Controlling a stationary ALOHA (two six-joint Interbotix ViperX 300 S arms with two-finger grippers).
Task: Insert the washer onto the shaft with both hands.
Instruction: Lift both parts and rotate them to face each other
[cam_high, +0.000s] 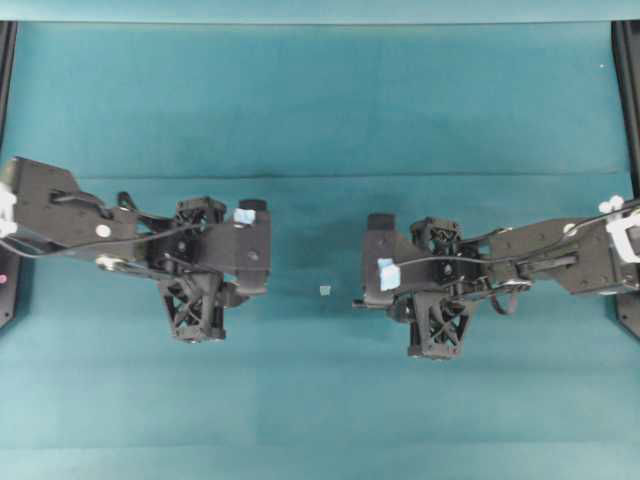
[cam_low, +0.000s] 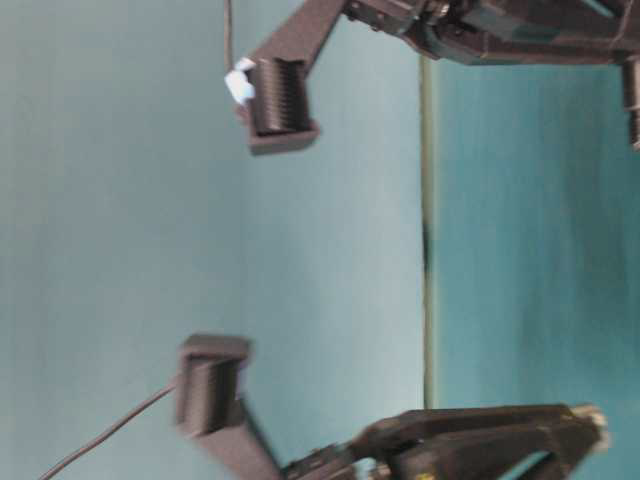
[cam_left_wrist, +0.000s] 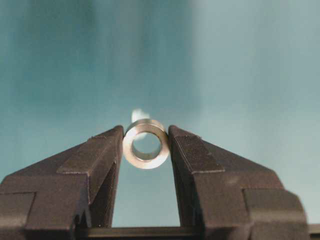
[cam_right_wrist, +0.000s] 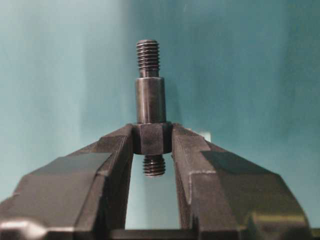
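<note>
Silvery metal, the washer (cam_left_wrist: 146, 143) sits pinched between the fingertips of the left gripper (cam_left_wrist: 146, 150), its hole facing the wrist camera, so its axis runs along the gripper's reach. Over the teal table (cam_high: 320, 100), that gripper (cam_high: 255, 245) points toward the middle. The right gripper (cam_right_wrist: 152, 145) is clamped on the shaft (cam_right_wrist: 150, 105), gripping its wider hexagonal section. The rod's long axis stands across the jaws, upright in the wrist view: a smooth collar and a threaded narrower end above, a short threaded stub below. From overhead the shaft (cam_high: 360, 303) pokes out sideways beside the right gripper (cam_high: 380, 270). A pale-blue tape square (cam_high: 324, 290) lies between the arms. No writing is legible anywhere.
</note>
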